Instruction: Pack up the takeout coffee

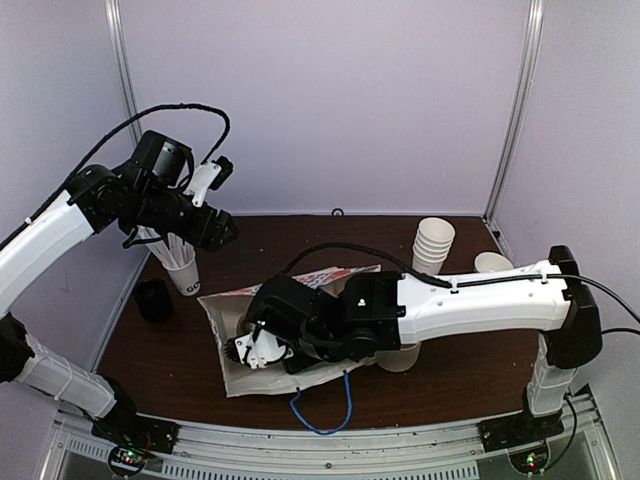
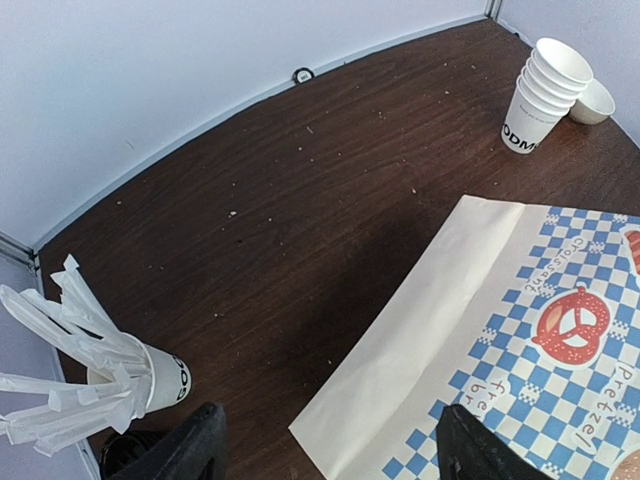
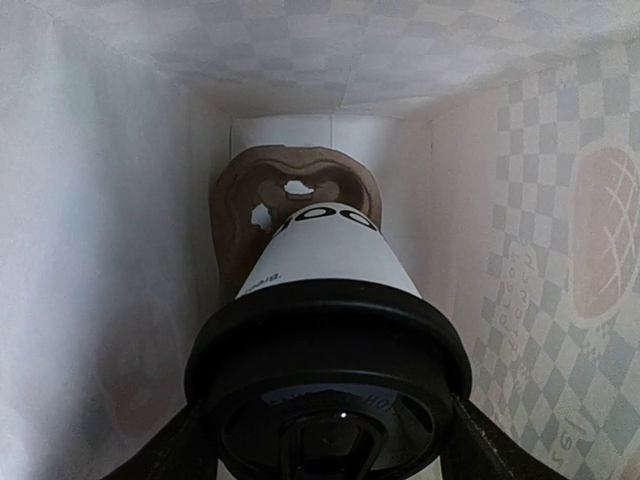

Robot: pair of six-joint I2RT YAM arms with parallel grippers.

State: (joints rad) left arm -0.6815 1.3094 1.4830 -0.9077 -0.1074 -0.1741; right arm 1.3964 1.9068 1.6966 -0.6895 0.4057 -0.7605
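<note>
Status: part-way. One takeout coffee [image 3: 325,255] is inside the paper bag [image 3: 100,250], base aimed at a hole of the pulp carrier [image 3: 235,215] at the bag's far end. Seated or not: cannot tell.
Left to do (my read): seat cup, let go, back arm out, then 2nd coffee. 2nd not id'd for sure; the dark round item [image 1: 153,300] on the counter [image 1: 300,240] left of the bag may be it.
R end effector [image 3: 320,450]: grasping the cup, fingers either side of the lid [image 3: 330,340].
L end effector [image 2: 330,455]: released, fingers spread, nothing between; up above the counter nr the stirrer cup [image 2: 160,380].
Cup: smooth white paper, tapered, black print nr base.
Lid: glossy black plastic, round, raised rim.
Carrier: brown moulded pulp, matte, w/ cut-outs.
Bag: thin cream paper, blue-check print w/ pretzel, lying on its side.
Counter: dark wood grain, crumb-speckled.
</note>
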